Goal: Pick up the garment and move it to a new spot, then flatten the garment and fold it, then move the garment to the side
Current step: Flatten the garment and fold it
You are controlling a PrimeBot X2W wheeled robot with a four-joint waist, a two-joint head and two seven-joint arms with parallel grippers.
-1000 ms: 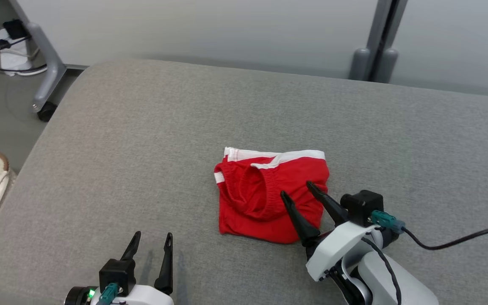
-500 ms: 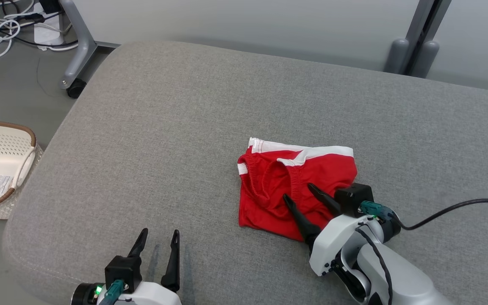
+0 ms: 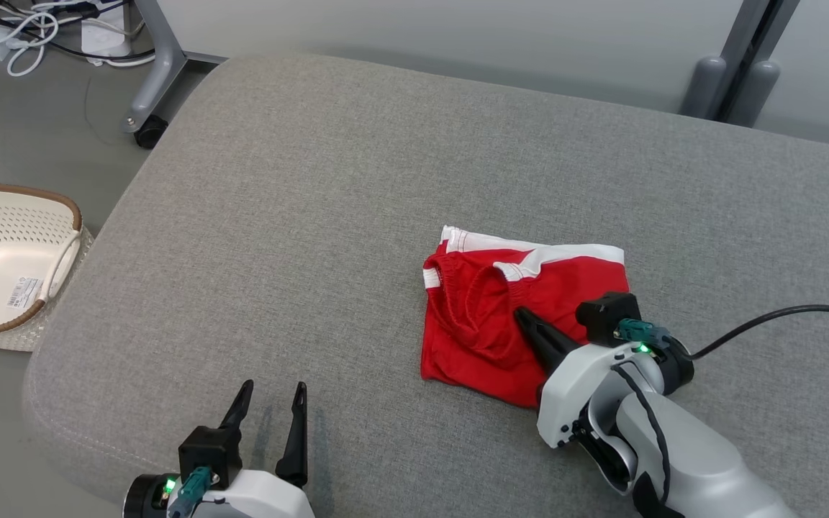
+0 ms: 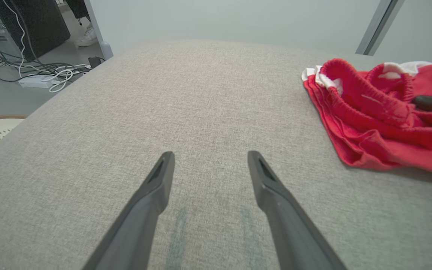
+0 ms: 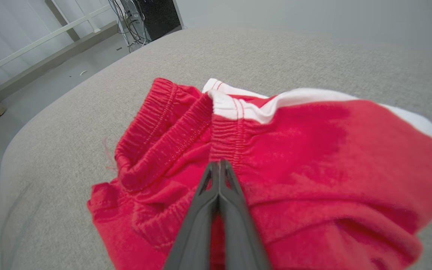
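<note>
Presently, the red garment (image 3: 472, 338) with white trim lies crumpled right of centre on the grey padded surface (image 3: 299, 216), its elastic waistband bunched and facing the left side. The right claw (image 3: 519, 315) is fully closed, fingers pressed flat together, with the tips resting on the cloth just below the gathered waistband (image 5: 219, 162). Whether a fold is actually pinched between them cannot be told. The left claw (image 3: 274, 386) stands wide open, fingers (image 4: 156, 183) spread and holding nothing, low over bare fabric at the near edge of the surface, well apart from the garment (image 4: 369, 116). A cream perforated basket (image 3: 26, 193) with a brown rim sits on the floor off the surface's left end.
</note>
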